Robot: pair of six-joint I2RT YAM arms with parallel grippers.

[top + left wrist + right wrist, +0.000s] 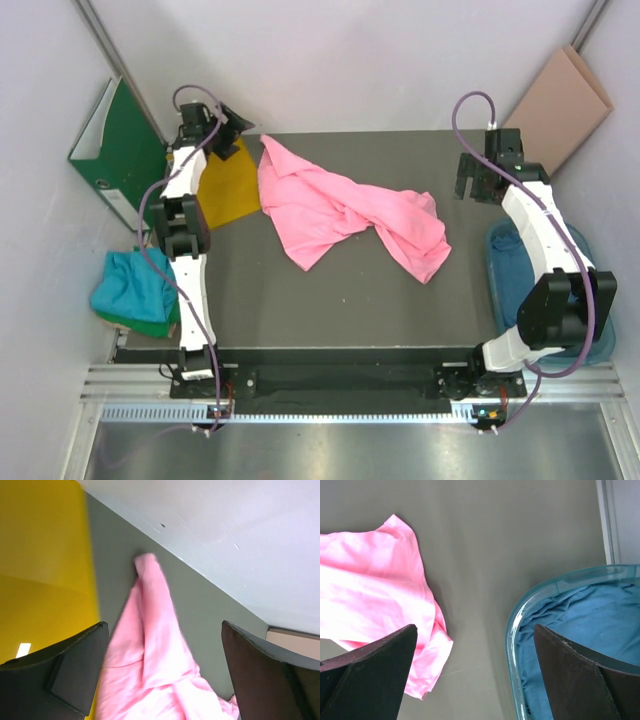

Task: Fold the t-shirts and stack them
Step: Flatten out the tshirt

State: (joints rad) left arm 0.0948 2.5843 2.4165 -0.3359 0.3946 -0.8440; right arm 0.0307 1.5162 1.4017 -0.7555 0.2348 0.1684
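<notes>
**Top external: pink shirt loose, both claws wide**

Top external alone takes in the whole pink t-shirt (340, 215), crumpled across the table (330, 310) from 11 o'clock to 3 o'clock. My left claw (215, 128) hangs at 10 o'clock above the yellow sheet (228, 185) and my right claw (478, 178) at 2 o'clock. Both have jaws apart and hold nothing. A teal shirt (128, 288) lies on a stack on the table's left edge at 8 o'clock. My right wrist view shows blue cloth (580, 625) inside the clear tub (512, 630), which my arm partly hides from above.
</notes>
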